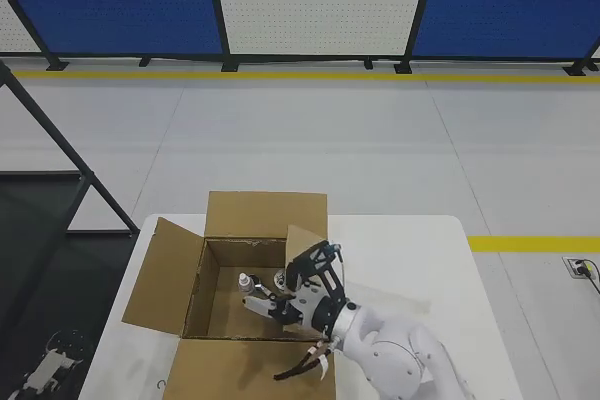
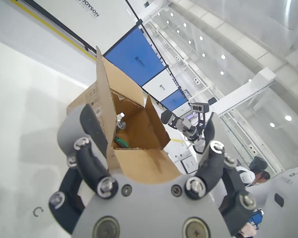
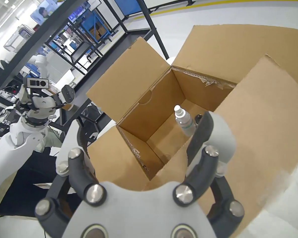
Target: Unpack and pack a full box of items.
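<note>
An open cardboard box (image 1: 212,262) stands on the white table (image 1: 410,260), all of its flaps spread or upright. Inside it is a small clear bottle (image 1: 245,283) with a white cap, also seen as the bottle (image 3: 185,121) and the bottle (image 2: 120,121). A green item (image 2: 120,142) lies near it on the box floor. My right gripper (image 1: 302,282) hangs open over the box's front right corner. In its own view the right gripper (image 3: 141,130) straddles the corner, one finger by the right flap (image 3: 263,100). My left gripper (image 2: 149,122) is open, low beside the box (image 2: 139,125).
A black metal rack (image 1: 40,150) stands to the left of the table. The table's right half (image 1: 420,290) is bare white surface. Blue and white partition panels (image 1: 310,25) line the far side of the floor.
</note>
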`<state>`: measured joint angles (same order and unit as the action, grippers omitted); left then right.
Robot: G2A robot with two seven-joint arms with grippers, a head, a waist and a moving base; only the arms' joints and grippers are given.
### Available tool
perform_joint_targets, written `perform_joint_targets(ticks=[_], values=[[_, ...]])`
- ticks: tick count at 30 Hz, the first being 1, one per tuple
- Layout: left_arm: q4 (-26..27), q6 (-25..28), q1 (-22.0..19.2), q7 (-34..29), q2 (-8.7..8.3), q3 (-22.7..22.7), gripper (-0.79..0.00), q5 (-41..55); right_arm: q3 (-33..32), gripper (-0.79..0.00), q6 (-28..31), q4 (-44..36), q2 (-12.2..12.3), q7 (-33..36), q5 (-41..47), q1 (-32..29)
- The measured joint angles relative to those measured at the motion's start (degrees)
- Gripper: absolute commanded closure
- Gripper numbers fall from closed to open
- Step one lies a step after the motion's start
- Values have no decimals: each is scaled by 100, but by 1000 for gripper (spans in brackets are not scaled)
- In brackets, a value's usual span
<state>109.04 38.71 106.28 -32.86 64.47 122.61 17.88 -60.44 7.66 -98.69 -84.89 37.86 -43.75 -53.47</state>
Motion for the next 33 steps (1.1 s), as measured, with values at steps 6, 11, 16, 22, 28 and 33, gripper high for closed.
perform_joint_targets(ticks=[6,11,16,22,28,33], values=[[1,-1,-1,1,-1,0,-785,-6,241,-785,-257,519,-61,-54,-91,343],[1,-1,-1,1,-1,0,-785,-6,235,-785,-250,508,-60,-51,-87,336],[26,-46,-28,17,-1,-11,-785,-2,209,-785,-289,515,-60,-97,-46,300],[172,-798,-319,-579,-91,26,-785,187,-10,-785,-562,665,-63,-301,292,287],[138,-1386,-818,-882,-176,-129,-785,-95,-67,-785,-528,761,-50,-229,425,296],[193,-1593,-1062,-996,-214,-297,-785,-201,10,-785,-526,964,-56,5,500,421]])
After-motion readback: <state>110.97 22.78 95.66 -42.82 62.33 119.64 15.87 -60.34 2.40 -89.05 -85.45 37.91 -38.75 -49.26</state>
